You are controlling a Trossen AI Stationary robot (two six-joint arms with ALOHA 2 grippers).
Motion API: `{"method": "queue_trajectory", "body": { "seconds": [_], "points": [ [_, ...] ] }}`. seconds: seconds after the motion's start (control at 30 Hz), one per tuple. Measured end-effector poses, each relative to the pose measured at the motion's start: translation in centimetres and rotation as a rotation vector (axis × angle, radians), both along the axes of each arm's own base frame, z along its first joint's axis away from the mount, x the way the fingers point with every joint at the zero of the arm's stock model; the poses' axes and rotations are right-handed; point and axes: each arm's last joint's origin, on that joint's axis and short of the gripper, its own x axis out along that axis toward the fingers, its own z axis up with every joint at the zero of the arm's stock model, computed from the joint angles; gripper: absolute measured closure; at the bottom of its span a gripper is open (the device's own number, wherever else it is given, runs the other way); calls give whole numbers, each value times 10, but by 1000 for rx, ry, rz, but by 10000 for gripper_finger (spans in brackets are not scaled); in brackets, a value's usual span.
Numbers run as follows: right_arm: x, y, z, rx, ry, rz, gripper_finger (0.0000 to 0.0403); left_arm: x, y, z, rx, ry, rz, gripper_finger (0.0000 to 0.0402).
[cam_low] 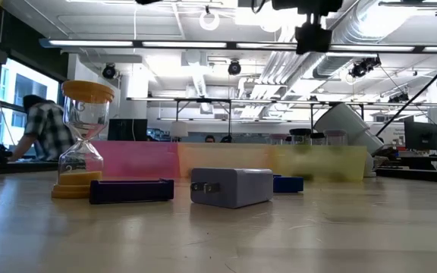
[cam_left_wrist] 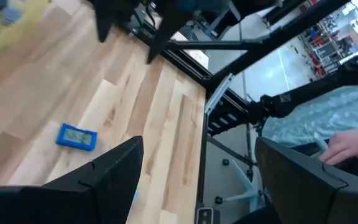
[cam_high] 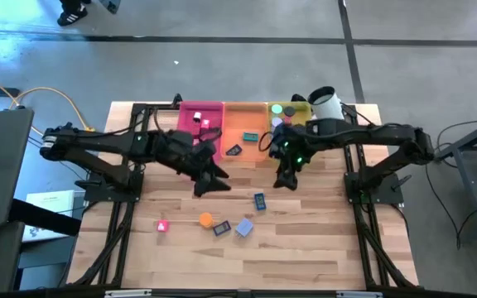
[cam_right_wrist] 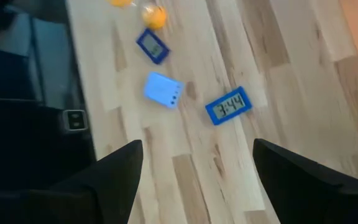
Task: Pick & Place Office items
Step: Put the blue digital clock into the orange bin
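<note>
Several small office items lie on the wooden table: a blue digital clock, a lavender plug block, a dark blue flat piece, an orange-capped sand timer and a pink block. My left gripper hangs open above the table's middle, left of the clock. My right gripper hangs open above the table, right of and beyond the clock. Neither holds anything.
A pink tray, an orange tray and a yellow tray stand side by side at the far edge, each with small pieces inside. A white cup lies tipped at the far right. A person sits in the room beyond the table.
</note>
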Motion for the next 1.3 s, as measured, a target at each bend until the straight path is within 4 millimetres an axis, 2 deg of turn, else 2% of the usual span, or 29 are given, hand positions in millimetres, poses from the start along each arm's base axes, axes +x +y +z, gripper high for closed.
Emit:
{"method": "queue_trajectory", "body": {
  "seconds": [0.17, 0.33, 0.53, 0.63, 0.83, 1.3],
  "points": [
    [6, 13, -10, -45, 87, -109, 110, -4, -26, 0, -1, 5, 0, 101],
    [12, 19, -19, -87, 150, -313, 110, -9, -44, 0, -32, 16, -22, 101],
    [17, 33, -27, -86, 187, -495, 110, -12, -48, -4, -28, 54, -49, 101],
    [28, 42, -36, -97, 175, -552, 110, -14, -48, -7, -33, 99, -92, 101],
    [48, 56, -65, -110, 223, -546, 110, -17, -53, -11, -27, 137, -152, 101],
    [79, 65, -131, -112, 356, -597, 110, -21, -60, -13, 55, 136, -220, 101]
  ]
}}
